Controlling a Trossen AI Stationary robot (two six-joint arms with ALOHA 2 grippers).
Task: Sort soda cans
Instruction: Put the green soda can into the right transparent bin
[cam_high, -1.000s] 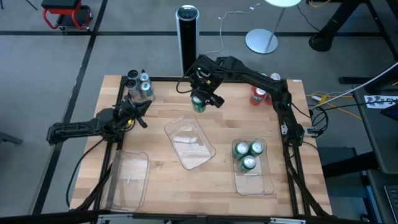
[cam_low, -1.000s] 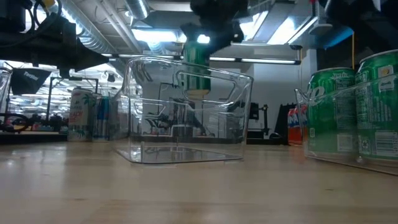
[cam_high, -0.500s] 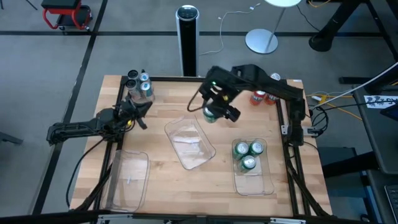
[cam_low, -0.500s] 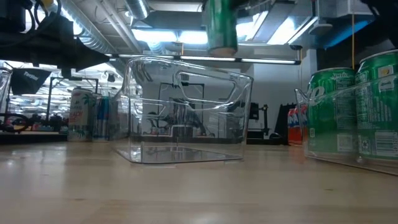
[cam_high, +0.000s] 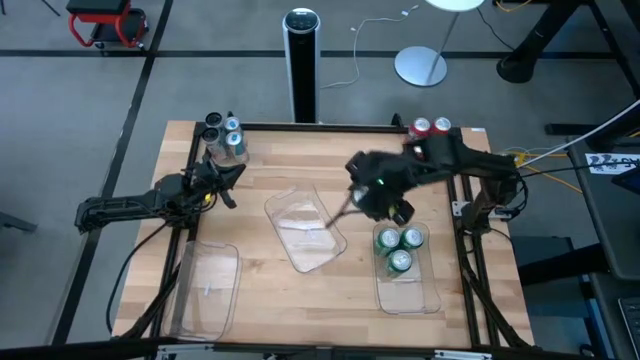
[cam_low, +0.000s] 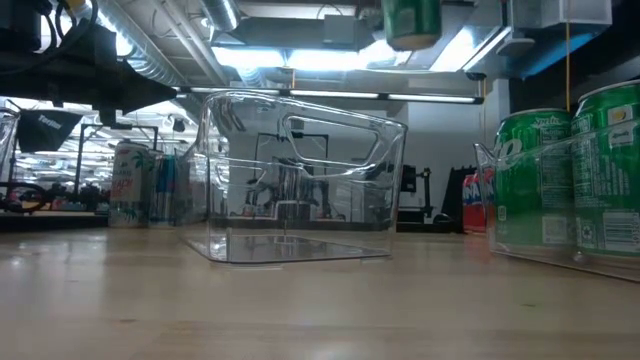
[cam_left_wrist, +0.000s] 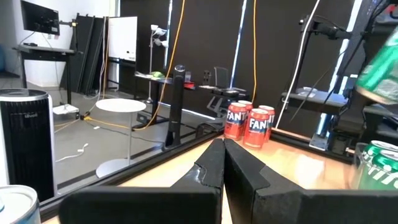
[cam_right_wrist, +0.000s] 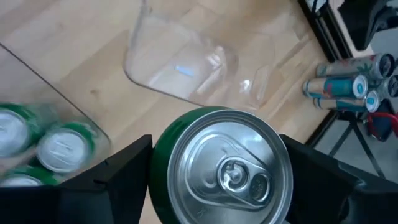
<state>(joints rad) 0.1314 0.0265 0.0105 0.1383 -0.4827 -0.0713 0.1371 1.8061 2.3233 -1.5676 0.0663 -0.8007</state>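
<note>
**Green can carried toward the tray on the right**

The red-and-white cans (cam_left_wrist: 250, 125) at the table's far right corner read "Fanta" in the left wrist view. A loose sheet (cam_high: 612, 163) beside the table carries dark writing too small to read. The green cans in the low view bear small print that cannot be made out.

The right claw (cam_right_wrist: 217, 180) is clamped on a green can (cam_right_wrist: 219, 167), one finger against each side of it, the silver top with its pull tab facing the wrist camera. In the high view this claw (cam_high: 385, 203) hangs above the table (cam_high: 260, 170) between the middle clear tray (cam_high: 305, 229) and the right-hand clear tray (cam_high: 432, 292), just beside the three green cans (cam_high: 399, 247) that stand in that right tray. In the low view the held can (cam_low: 411, 20) is well above the table top.

The left claw (cam_left_wrist: 222, 163) has its fingers pressed together and holds nothing; it waits over the table's left part, near the group of silver and blue cans (cam_high: 224, 139) at the far left corner. A third clear tray (cam_high: 207, 290) lies at the near left.

A second ago the right claw held the same can near the table's far edge, in front of the tall black cylinder (cam_high: 301, 62) standing on the floor; it has since swung across to the right tray. The left arm has not moved.
</note>
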